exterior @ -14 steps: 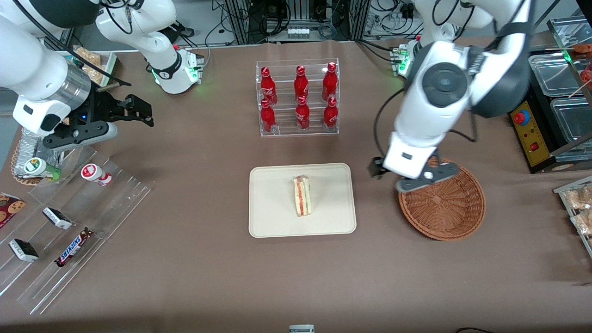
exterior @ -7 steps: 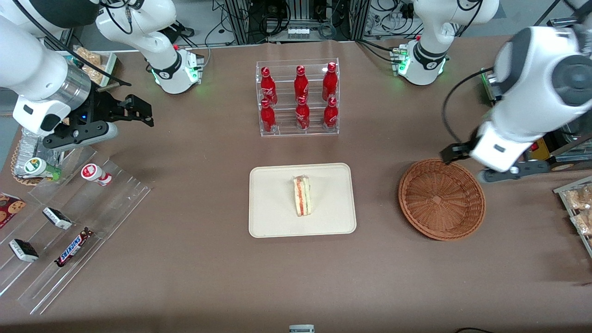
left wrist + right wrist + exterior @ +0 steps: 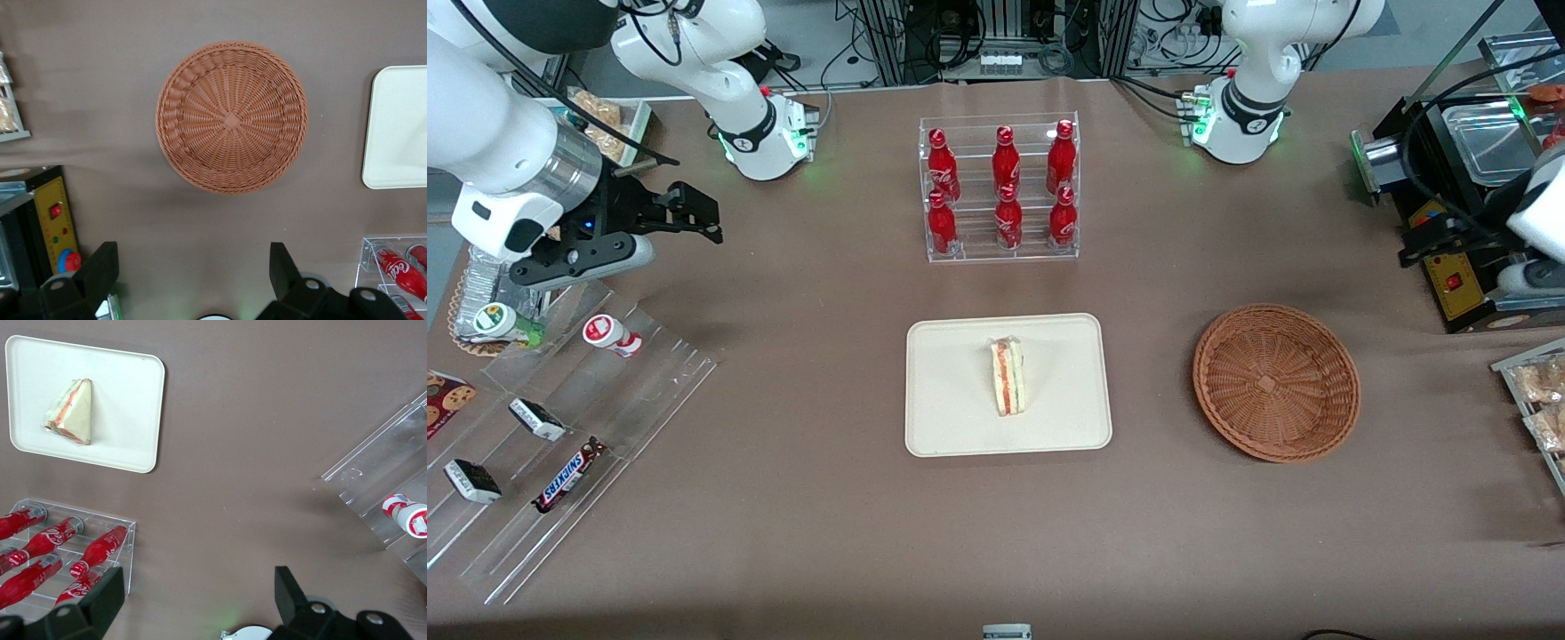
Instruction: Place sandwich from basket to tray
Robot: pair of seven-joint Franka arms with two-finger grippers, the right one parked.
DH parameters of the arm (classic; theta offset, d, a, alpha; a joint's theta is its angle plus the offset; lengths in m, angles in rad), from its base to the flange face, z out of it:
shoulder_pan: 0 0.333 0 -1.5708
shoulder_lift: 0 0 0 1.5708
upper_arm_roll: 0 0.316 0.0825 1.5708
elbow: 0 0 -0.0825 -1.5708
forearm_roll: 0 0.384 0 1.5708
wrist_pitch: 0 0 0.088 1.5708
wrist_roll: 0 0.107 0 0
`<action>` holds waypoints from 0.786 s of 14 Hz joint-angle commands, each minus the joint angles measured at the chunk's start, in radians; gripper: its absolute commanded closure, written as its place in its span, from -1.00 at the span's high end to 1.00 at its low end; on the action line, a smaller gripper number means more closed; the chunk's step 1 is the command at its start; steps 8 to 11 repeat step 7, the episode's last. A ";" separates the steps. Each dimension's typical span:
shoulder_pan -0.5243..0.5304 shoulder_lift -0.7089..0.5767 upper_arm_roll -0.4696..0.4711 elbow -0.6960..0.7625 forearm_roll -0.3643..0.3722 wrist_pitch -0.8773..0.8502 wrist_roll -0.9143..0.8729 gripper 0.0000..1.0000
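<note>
We found the gripper (image 3: 190,267) up high at the working arm's end of the table, fingers (image 3: 100,263) spread wide and holding nothing. Directly under it lay bare brown table (image 3: 827,533), with the basket (image 3: 231,117) a little nearer the front camera, nothing in it. The tray (image 3: 960,427) sat well apart from the basket, toward the table's middle. The sandwich (image 3: 1008,376) lay on the tray, striped edge up. Farther from the camera than the tray stood a clear rack of red bottles (image 3: 1000,188).
</note>
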 commanded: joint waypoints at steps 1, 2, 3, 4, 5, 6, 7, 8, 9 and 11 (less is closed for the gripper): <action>0.024 -0.012 -0.015 -0.002 -0.008 0.001 0.021 1.00; 0.022 -0.014 -0.015 -0.002 -0.005 0.004 0.021 1.00; 0.022 -0.014 -0.016 -0.003 0.002 0.004 0.020 1.00; 0.022 -0.015 -0.016 -0.005 0.004 0.004 0.020 1.00; 0.021 -0.015 -0.016 -0.006 0.004 0.001 0.020 1.00; 0.018 -0.015 -0.019 -0.008 0.004 -0.002 0.018 1.00; 0.014 -0.015 -0.021 -0.008 0.004 -0.002 0.018 1.00; 0.014 -0.015 -0.021 -0.008 0.004 -0.002 0.018 1.00; 0.014 -0.015 -0.021 -0.008 0.004 -0.002 0.018 1.00; 0.014 -0.015 -0.021 -0.008 0.004 -0.002 0.018 1.00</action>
